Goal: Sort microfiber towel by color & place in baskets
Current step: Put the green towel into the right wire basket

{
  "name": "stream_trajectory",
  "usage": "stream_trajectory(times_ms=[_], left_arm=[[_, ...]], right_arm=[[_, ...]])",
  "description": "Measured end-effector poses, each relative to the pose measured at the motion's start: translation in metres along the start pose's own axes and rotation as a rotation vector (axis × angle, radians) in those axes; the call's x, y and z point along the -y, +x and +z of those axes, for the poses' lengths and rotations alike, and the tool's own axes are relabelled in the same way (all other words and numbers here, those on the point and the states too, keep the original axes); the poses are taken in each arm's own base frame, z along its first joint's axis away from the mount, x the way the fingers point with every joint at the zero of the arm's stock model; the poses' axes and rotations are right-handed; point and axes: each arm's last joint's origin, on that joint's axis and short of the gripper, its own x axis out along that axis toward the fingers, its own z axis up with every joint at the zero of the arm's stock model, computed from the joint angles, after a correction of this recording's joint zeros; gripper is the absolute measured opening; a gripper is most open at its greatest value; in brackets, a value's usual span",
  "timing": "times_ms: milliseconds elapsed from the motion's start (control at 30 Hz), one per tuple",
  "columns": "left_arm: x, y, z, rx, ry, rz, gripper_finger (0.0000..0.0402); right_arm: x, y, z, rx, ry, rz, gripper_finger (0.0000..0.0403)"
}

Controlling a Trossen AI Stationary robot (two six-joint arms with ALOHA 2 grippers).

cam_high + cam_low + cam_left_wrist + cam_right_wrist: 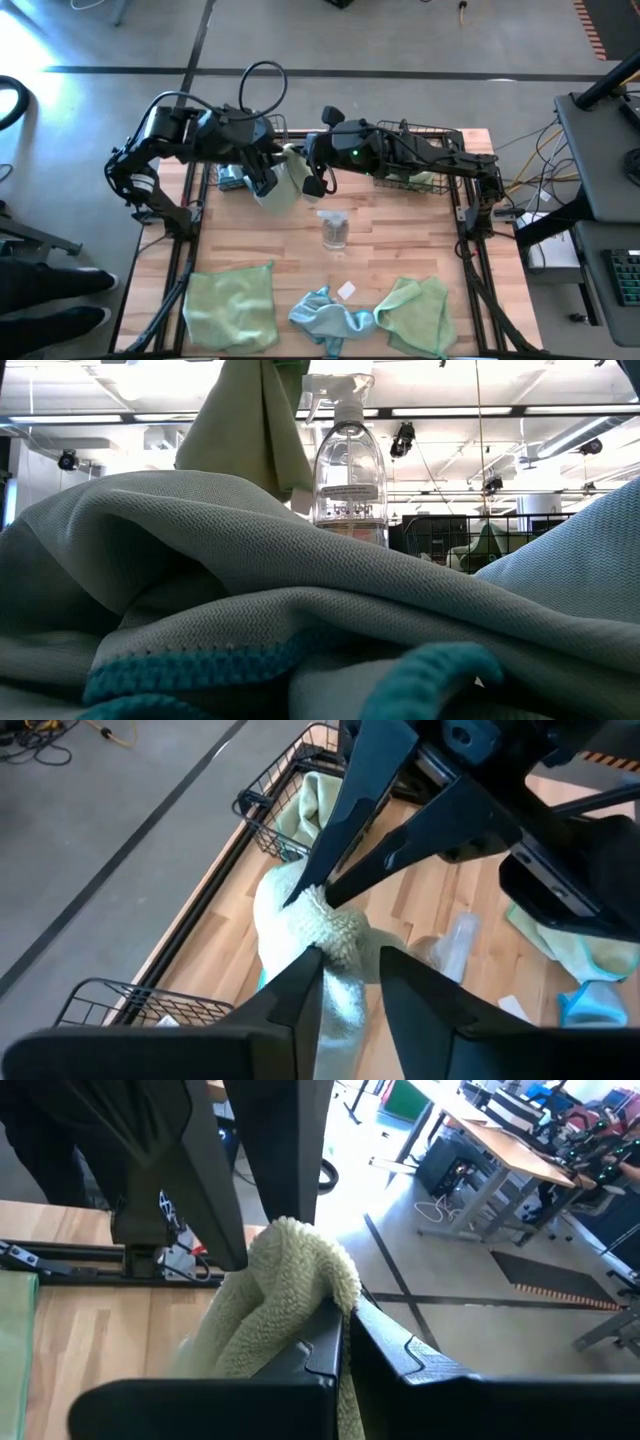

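Note:
A pale green towel point(283, 188) hangs in the air between my two grippers, above the far middle of the table. My right gripper point(345, 1312) is shut on its bunched top. My left gripper point(350, 970) faces it from the table's left, open, its fingertips on either side of the same bunch point(330, 930). Two green towels point(232, 305) point(415, 315) and a blue one point(325, 318) lie along the near edge. The right basket point(432, 132) at the far edge holds a green towel point(312, 800). The left basket point(130, 1000) stands below my left gripper. My right gripper pinches the towel's gathered top point(300, 1270) between its two fingers, coming nearly level from the table's right. Several folds of cloth bulge out past the fingertips point(318, 885). The rest hangs slack below, clear of the table. My left gripper: one fingertip point(310, 965) lies right by the bunch; whether it touches I cannot tell.
A clear spray bottle point(335, 230) stands upright in the table's middle, just near of the hanging towel. A small white tag point(346, 291) lies by the blue towel. Bare wood lies between the bottle and the towels at the near edge.

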Motion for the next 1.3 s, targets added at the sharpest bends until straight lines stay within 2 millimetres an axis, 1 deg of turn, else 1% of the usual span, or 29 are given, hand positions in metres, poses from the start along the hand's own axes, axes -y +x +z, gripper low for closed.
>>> stream_trajectory(times_ms=[67, 300, 500, 633, 800, 1000, 1300], left_arm=[[0.000, 0.000, -0.001, -0.007, 0.004, 0.002, 0.0095], [0.000, 0.000, -0.001, -0.008, 0.100, 0.002, 0.0113], [0.000, 0.000, -0.001, -0.012, 0.082, 0.003, 0.0121], [-0.002, -0.001, -0.006, -0.056, 0.094, 0.014, 0.0122], [-0.004, -0.002, -0.011, -0.104, 0.105, 0.026, 0.0122], [-0.005, -0.005, -0.011, -0.095, 0.104, 0.024, 0.0122], [-0.011, -0.021, -0.014, -0.060, 0.090, 0.015, 0.0122]], right_arm=[[0.000, 0.000, 0.000, 0.000, 0.002, 0.000, 0.0009], [0.000, 0.000, 0.000, 0.000, 0.000, 0.000, 0.0009], [0.000, -0.001, 0.000, -0.006, -0.003, 0.001, 0.0009], [0.003, -0.007, 0.000, -0.019, -0.006, -0.024, 0.0009], [0.010, -0.022, 0.000, -0.066, -0.017, -0.072, 0.0009], [0.017, -0.041, -0.005, -0.147, 0.012, -0.073, 0.0009], [0.035, -0.084, -0.013, -0.270, 0.060, -0.240, 0.0009]])
